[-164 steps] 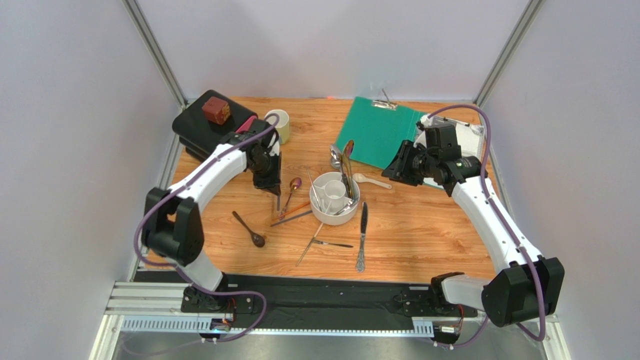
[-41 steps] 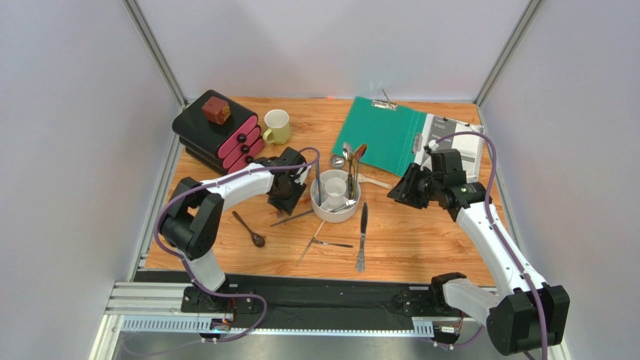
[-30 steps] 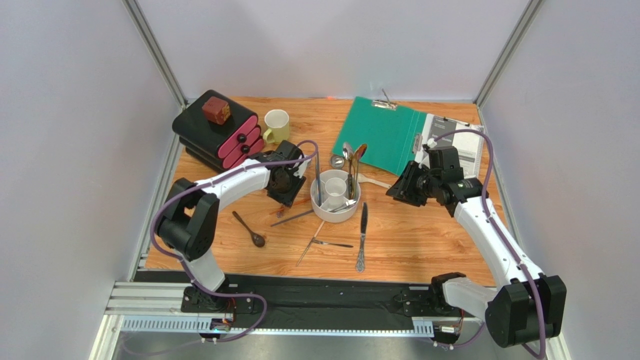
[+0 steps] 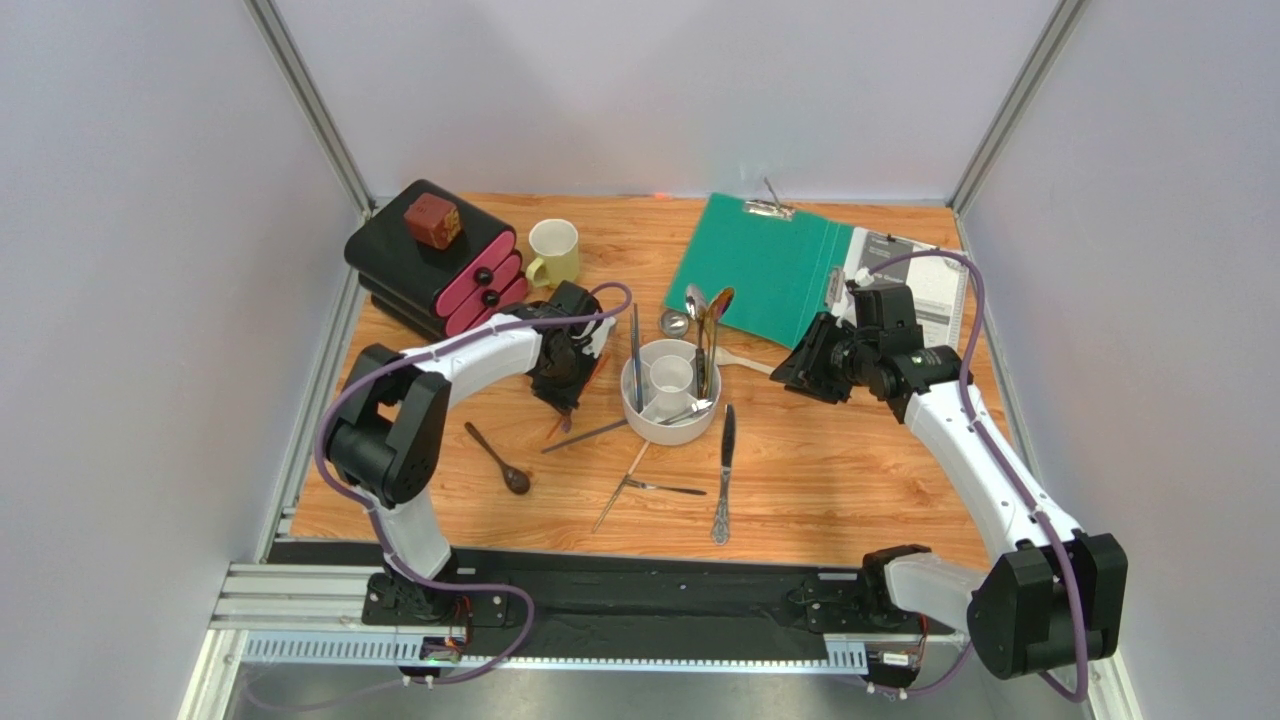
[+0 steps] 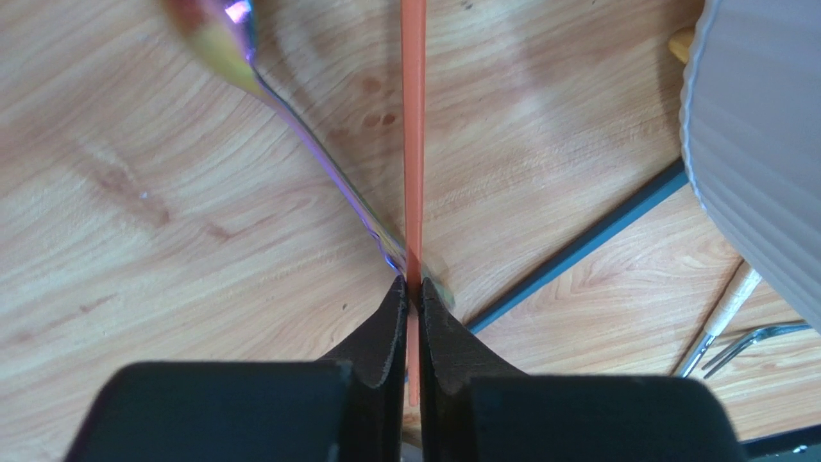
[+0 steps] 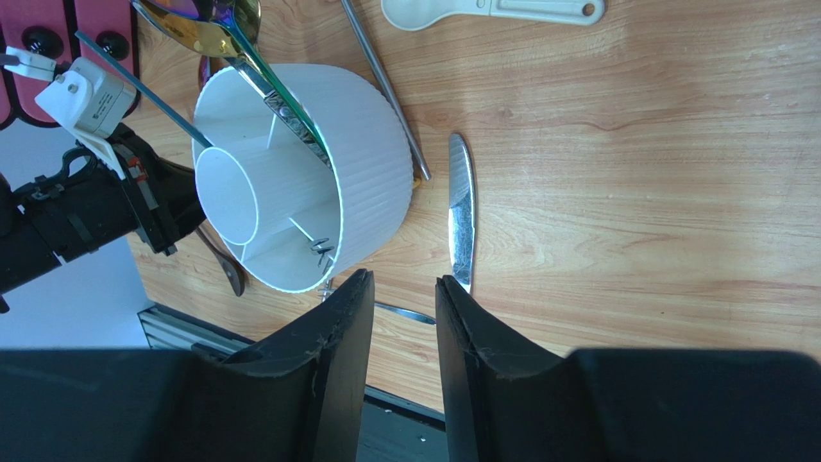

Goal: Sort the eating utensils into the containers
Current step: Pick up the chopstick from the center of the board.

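Closed since a second ago, the left gripper (image 5: 411, 294) has its jaws pinching an orange chopstick (image 5: 413, 115) at centre frame. On the right gripper (image 6: 400, 289), the jaws stand half apart, empty.

A round holder (image 4: 670, 408), utensils standing in it, sits near the middle of the table (image 4: 872, 480). Just left of it lies a chopstick (image 5: 413, 144), a spoon (image 5: 220, 38) touching it. Nearer the front edge lie a knife (image 4: 724, 473), two crossed utensils (image 4: 639, 486) and, further left, a second spoon (image 4: 498, 458). In the far left corner stands a drawer box (image 4: 428, 285) with a block (image 4: 433, 221) on top and a mug (image 4: 553, 252) to its right. A folder (image 4: 759, 270) lies along the far edge.
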`<state>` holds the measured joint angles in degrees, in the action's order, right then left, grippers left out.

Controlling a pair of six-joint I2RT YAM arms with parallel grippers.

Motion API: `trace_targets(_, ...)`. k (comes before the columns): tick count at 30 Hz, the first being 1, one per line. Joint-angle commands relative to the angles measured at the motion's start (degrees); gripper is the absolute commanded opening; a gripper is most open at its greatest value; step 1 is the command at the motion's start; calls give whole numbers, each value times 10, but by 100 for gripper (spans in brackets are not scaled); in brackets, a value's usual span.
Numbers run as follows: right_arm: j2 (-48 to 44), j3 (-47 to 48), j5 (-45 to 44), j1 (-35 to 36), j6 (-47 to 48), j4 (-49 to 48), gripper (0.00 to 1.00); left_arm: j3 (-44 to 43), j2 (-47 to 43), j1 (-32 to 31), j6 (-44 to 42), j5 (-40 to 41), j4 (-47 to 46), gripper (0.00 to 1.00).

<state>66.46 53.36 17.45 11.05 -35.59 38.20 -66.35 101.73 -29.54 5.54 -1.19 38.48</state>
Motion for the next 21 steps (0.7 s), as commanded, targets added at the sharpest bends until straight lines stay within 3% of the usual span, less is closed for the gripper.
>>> trace_targets(1, -1, 12, 0, -2, -12, -35, 36, 13, -50, 5, 6, 26, 13, 3)
trace_targets(10, 6, 10, 3, -2, -18, -46, 35, 36, -119, 12, 25, 16, 39, 0)
trace_targets(21, 11, 9, 7, -2, -23, -51, 35, 74, -283, 12, 82, 15, 27, 0)
